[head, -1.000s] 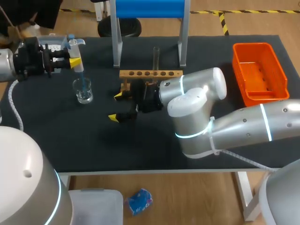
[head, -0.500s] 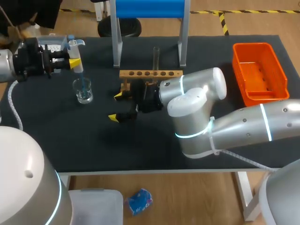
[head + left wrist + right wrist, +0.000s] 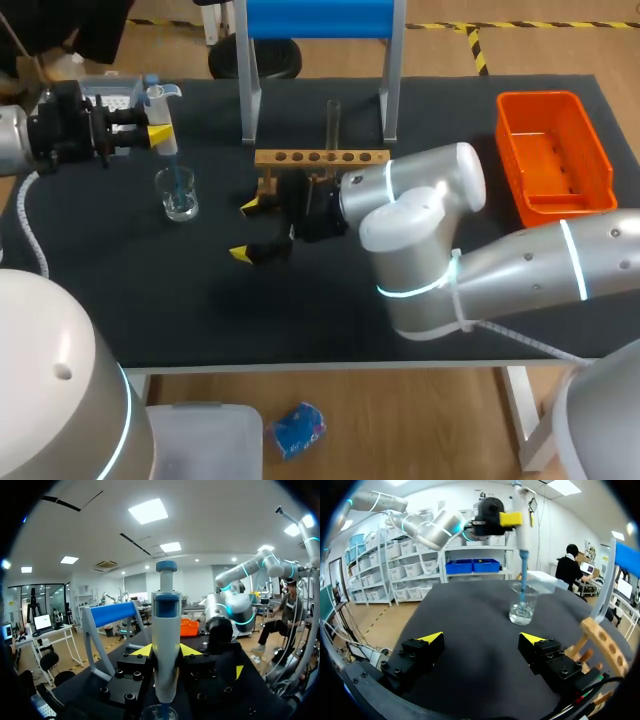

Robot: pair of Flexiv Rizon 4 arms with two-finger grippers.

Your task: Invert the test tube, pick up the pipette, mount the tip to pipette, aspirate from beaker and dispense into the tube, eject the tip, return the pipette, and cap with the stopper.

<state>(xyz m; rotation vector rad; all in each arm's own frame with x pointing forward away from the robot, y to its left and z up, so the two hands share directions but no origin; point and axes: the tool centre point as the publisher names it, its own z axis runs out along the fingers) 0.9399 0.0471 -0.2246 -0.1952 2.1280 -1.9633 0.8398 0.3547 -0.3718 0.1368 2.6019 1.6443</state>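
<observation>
While the left gripper [image 3: 155,131] clamps the pipette [image 3: 163,112] from both sides, it holds it upright over the beaker [image 3: 178,193], so the blue tip [image 3: 176,172] hangs straight down into the glass. From my right wrist, the tip's end sits low, near the clear liquid at the bottom. Whether it is under the surface, I cannot tell. Step in hand, as I judge it: aspirating. The vertical hold makes sense, since the tip clears the rim and the plunger on top is left free.

Right gripper [image 3: 482,639]: fingers spread wide, nothing between them, low over bare table [image 3: 300,310] just in front of the rack [image 3: 320,157]. Reads as on the move, out of the left gripper's way yet near the rack for a coming grasp.

Tube [image 3: 332,122] stands upright in the rack, well apart from the beaker, placed to receive. The loaded pipette must cross to it. Risk: a tilt, or a knock on the beaker rim when lifting out.

Orange bin [image 3: 541,97] at the table's right end, likely for the spent tip.
</observation>
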